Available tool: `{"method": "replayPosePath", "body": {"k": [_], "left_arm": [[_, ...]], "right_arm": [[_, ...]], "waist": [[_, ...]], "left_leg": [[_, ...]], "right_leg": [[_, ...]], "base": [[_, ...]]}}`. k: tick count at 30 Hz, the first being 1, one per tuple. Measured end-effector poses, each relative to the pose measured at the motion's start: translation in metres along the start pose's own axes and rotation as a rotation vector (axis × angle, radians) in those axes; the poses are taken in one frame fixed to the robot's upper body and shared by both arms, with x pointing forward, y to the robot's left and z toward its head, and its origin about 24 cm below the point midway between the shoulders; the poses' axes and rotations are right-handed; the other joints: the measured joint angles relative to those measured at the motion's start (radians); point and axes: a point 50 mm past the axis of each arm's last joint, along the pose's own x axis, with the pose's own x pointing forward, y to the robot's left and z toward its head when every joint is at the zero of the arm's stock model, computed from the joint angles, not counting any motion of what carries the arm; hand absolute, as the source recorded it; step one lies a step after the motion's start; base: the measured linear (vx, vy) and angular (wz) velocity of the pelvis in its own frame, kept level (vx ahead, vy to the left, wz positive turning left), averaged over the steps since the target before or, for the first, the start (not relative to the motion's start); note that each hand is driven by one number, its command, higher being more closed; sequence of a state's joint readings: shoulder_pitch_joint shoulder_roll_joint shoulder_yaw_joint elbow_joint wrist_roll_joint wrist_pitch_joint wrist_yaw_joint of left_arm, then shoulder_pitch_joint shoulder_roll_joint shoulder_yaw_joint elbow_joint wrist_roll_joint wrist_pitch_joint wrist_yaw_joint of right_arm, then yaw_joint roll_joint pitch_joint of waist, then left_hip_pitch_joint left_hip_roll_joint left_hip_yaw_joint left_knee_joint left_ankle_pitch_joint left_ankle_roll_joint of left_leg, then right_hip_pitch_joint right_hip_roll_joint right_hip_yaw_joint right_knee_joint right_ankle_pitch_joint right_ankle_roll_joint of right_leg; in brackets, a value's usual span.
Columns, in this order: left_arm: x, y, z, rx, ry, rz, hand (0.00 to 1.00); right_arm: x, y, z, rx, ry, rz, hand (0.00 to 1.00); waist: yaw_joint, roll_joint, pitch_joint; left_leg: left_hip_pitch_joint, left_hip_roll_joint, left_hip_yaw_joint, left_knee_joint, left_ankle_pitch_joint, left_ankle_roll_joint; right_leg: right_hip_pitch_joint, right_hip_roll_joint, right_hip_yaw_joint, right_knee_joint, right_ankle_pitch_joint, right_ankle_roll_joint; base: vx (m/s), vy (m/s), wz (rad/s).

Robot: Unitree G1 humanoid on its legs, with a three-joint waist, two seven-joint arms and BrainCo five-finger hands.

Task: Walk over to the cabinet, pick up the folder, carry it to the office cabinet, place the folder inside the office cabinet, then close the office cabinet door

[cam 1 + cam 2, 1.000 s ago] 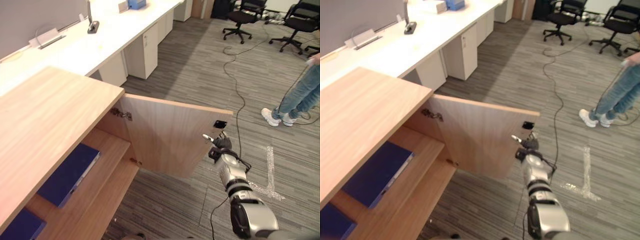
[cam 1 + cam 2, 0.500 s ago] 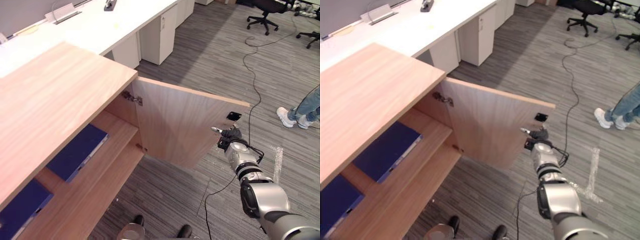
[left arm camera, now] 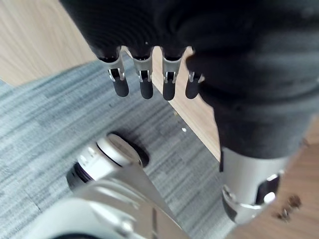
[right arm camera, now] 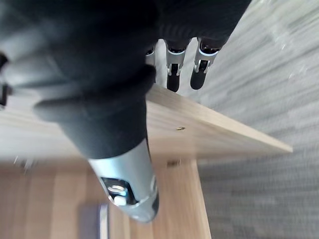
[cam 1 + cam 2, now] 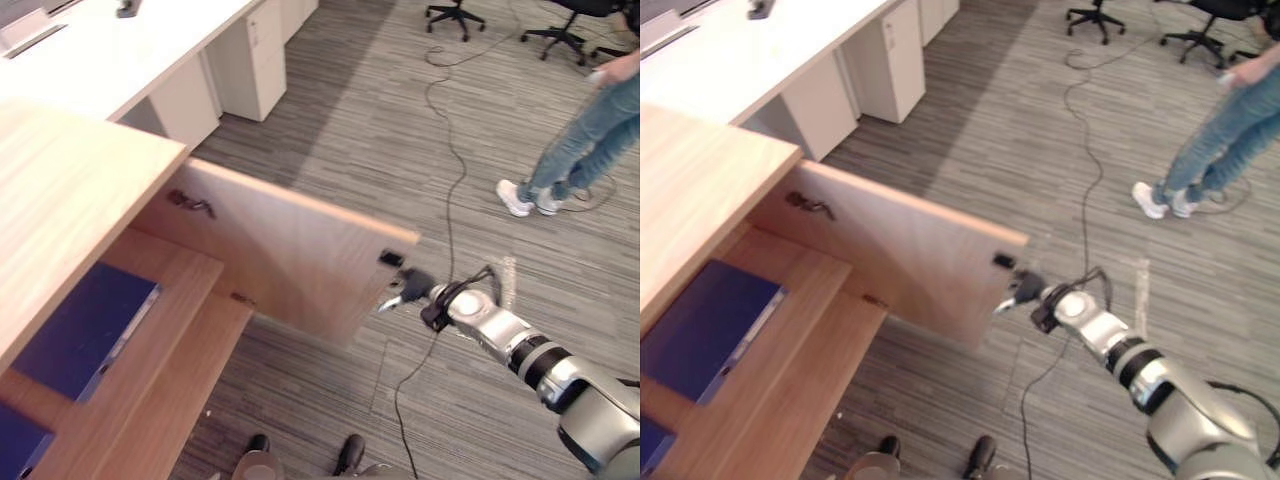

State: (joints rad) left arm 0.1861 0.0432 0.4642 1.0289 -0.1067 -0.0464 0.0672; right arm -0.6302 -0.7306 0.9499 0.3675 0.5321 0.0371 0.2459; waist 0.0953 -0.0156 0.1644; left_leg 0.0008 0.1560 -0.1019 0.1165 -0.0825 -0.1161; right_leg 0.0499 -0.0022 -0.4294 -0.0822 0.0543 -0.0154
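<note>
The wooden office cabinet (image 5: 70,190) stands at my left with its door (image 5: 290,250) swung wide open. A blue folder (image 5: 85,330) lies flat on the upper shelf inside, and a second blue one (image 5: 15,445) lies farther left. My right hand (image 5: 405,290) is stretched out to the door's free edge, below its small black catch. In the right wrist view its straight fingers (image 4: 174,74) reach past the door's edge and the thumb (image 4: 132,194) lies on the near side, so the hand is open. My left hand (image 3: 144,82) hangs open beside the cabinet, holding nothing.
A person in jeans and white shoes (image 5: 575,140) stands on the carpet at the far right. A black cable (image 5: 445,200) runs across the floor past the door. A long white desk (image 5: 100,60) with a pedestal (image 5: 250,55) lies behind the cabinet; office chairs (image 5: 455,12) stand beyond.
The whole view has shifted, so the camera has moved. My right arm now reaches in from the lower right, more outstretched, with its hand still at the door's free edge. The folders lie as before.
</note>
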Motion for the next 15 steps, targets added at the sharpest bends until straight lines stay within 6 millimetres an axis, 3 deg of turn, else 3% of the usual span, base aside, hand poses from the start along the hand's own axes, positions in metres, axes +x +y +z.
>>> {"method": "replayPosePath", "body": {"k": [3, 6, 11, 15], "left_arm": [[0.003, -0.012, 0.015, 0.017, -0.045, -0.044, 0.0], [0.003, -0.017, 0.019, -0.017, -0.052, -0.061, 0.0], [0.003, -0.009, 0.013, -0.097, -0.028, -0.036, 0.0], [0.002, 0.005, 0.005, -0.158, -0.006, 0.01, 0.0]], "right_arm": [[0.014, 0.06, 0.015, -0.032, -0.075, 0.346, 0.0], [0.027, 0.101, 0.03, -0.049, -0.164, 0.511, 0.0], [0.027, 0.11, 0.02, -0.147, -0.128, 0.54, 0.0], [0.025, 0.132, 0.009, -0.16, -0.1, 0.623, 0.0]], "waist": [[0.023, -0.001, -0.039], [0.042, -0.001, -0.046], [0.064, -0.009, -0.07], [0.07, -0.043, -0.096]], "left_leg": [[-0.002, 0.03, -0.002, 0.01, 0.002, -0.003], [-0.009, 0.042, -0.003, 0.016, 0.009, -0.007], [-0.017, 0.039, -0.003, 0.03, 0.009, -0.007], [-0.015, 0.039, -0.002, 0.031, 0.009, -0.008]], "right_leg": [[0.003, 0.033, -0.003, 0.0, -0.021, -0.03], [0.004, 0.047, -0.007, 0.0, -0.031, -0.045], [0.004, 0.043, -0.01, 0.005, -0.032, -0.045], [0.003, 0.042, -0.009, 0.01, -0.032, -0.044]], "base": [[0.07, -0.11, 0.01], [0.04, -0.057, 0.06], [0.01, 0.025, 0.05], [-0.01, 0.035, 0.0]]}}
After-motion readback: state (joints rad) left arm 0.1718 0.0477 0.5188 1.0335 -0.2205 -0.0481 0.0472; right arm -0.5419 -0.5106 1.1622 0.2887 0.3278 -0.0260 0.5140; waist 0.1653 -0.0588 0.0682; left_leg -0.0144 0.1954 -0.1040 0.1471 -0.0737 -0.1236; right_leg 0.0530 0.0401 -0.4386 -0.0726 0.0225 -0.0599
